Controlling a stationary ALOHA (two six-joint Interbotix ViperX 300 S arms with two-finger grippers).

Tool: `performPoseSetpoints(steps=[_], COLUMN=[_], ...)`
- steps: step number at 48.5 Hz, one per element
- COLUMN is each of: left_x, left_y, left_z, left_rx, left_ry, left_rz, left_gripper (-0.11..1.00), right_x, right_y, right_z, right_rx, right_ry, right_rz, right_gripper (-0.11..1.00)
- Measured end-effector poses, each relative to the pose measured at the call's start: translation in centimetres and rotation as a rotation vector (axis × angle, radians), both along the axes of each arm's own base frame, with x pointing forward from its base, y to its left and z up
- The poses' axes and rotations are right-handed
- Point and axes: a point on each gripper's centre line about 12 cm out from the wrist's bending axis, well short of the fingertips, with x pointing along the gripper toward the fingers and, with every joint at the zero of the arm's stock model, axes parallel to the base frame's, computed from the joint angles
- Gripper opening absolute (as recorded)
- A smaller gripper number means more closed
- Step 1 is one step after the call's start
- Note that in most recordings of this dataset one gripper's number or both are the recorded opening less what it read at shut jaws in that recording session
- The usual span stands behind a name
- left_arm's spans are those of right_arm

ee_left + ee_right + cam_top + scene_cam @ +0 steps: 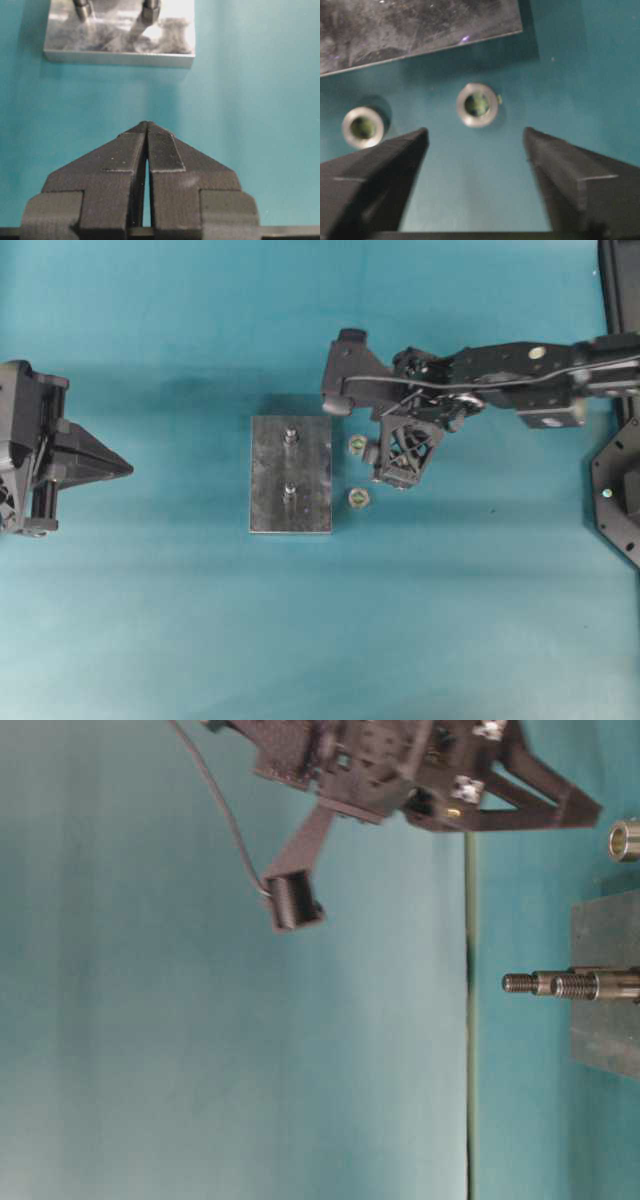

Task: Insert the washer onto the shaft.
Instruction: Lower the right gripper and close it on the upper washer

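Observation:
A grey metal plate (310, 480) carries two upright threaded shafts (290, 436) (289, 491). Two silver washers lie on the cloth just right of the plate, one (357, 445) farther back and one (358, 499) nearer the front. My right gripper (388, 465) hovers over them, open and empty. In the right wrist view (475, 132) one washer (477, 105) lies just ahead of the gap between the fingers, and the other (363, 127) sits by the left finger. My left gripper (126, 468) is shut and empty at the far left, well clear of the plate (120, 40).
The teal cloth covers the table. In the table-level view the two shafts (530, 983) stick out from the plate (605, 930), and one washer (625, 840) lies near it. Part of a black arm base (615, 490) stands at the right edge.

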Motion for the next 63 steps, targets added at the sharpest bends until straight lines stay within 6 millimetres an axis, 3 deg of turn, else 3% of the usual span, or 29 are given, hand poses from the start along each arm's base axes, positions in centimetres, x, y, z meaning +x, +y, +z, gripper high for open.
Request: performPoseSetpoints(steps=[22, 44, 50, 57, 63], left_x=[0.0, 0.0, 0.0, 0.0, 0.0], left_y=[0.0, 0.0, 0.0, 0.0, 0.0], left_z=[0.0, 0.0, 0.0, 0.0, 0.0], left_rx=[0.0, -0.003, -0.003, -0.003, -0.003], left_ry=[0.0, -0.002, 0.0, -0.002, -0.003], left_rz=[0.0, 0.002, 0.002, 0.002, 0.002], left_gripper=[0.0, 0.0, 0.0, 0.0, 0.0], right_x=[1.5, 1.3, 1.4, 1.4, 1.3], right_y=[-0.4, -0.5, -0.5, -0.3, -0.3], right_z=[-2.0, -3.0, -3.0, -3.0, -3.0], right_rx=[-0.009, -0.001, -0.001, 0.003, 0.006], right_ry=[0.0, 0.037, 0.036, 0.047, 0.061], right_rz=[0.006, 0.007, 0.007, 0.01, 0.011], right_gripper=[0.81, 0.75, 0.61, 0.34, 0.32])
